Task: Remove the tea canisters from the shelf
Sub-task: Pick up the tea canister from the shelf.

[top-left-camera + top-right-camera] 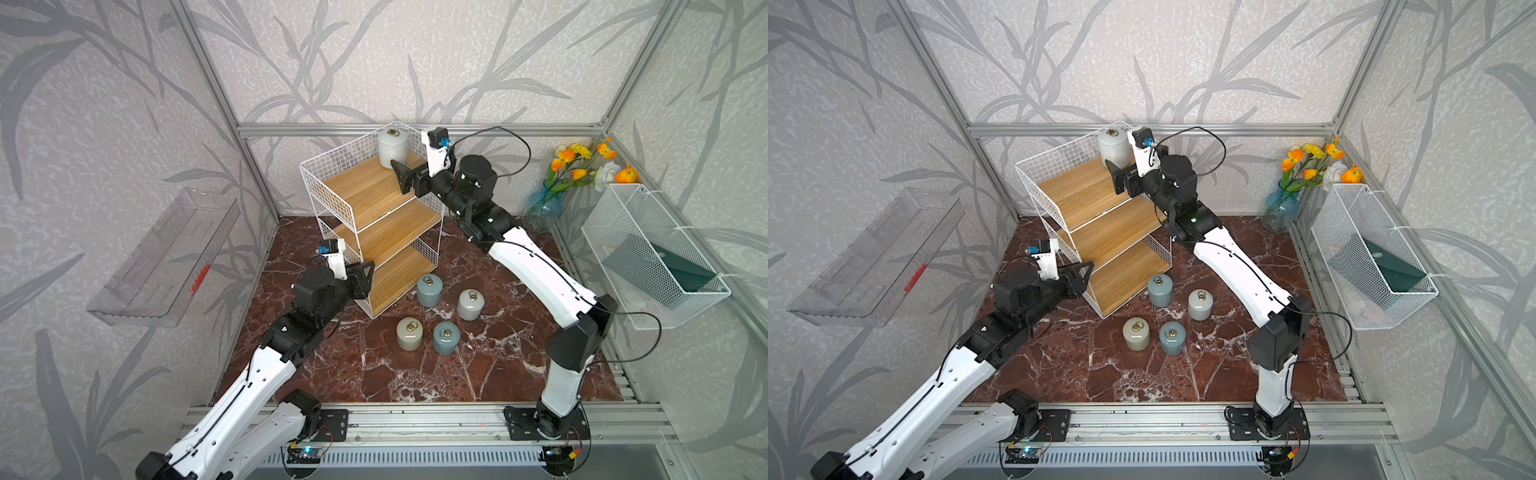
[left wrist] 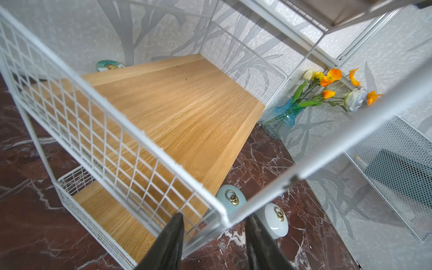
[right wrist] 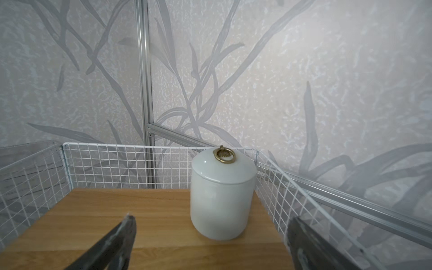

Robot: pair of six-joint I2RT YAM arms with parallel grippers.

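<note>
The aluminium base rail (image 1: 415,420) along the front edge carries both arm mounts. From it the left arm reaches to the front left corner of the shelf (image 1: 365,189), a three-tier rack of white wire grid and light wooden boards standing at the back of the red-brown marble surface (image 1: 395,374). The left fingers (image 2: 171,243) stand partly apart, one on each side of the corner wire below the top tier. The left wrist view shows a gap on either side of the wire, so they are not clamped on it. The right arm is raised to the top tier. The right fingers (image 3: 118,240) are spread fully wide and hold nothing. The shelved white tea canister (image 3: 222,198) stands upright on the top board in the back right corner, just beside the wire walls, ahead of the fingertips and not between them. Four canisters stand upright on the surface in front of the shelf. The rear blue-grey tea canister (image 1: 429,289) is just beside the bottom tier, with the loose white tea canister (image 1: 470,304) to its right. The beige tea canister (image 1: 409,333) and the front blue-grey tea canister (image 1: 446,337) stand side by side nearer the rail. A blue glass flower vase (image 1: 540,210) occupies the back right corner. A white mesh basket (image 1: 652,266) hangs on the right wall and a clear plastic tray (image 1: 166,257) on the left wall.
</note>
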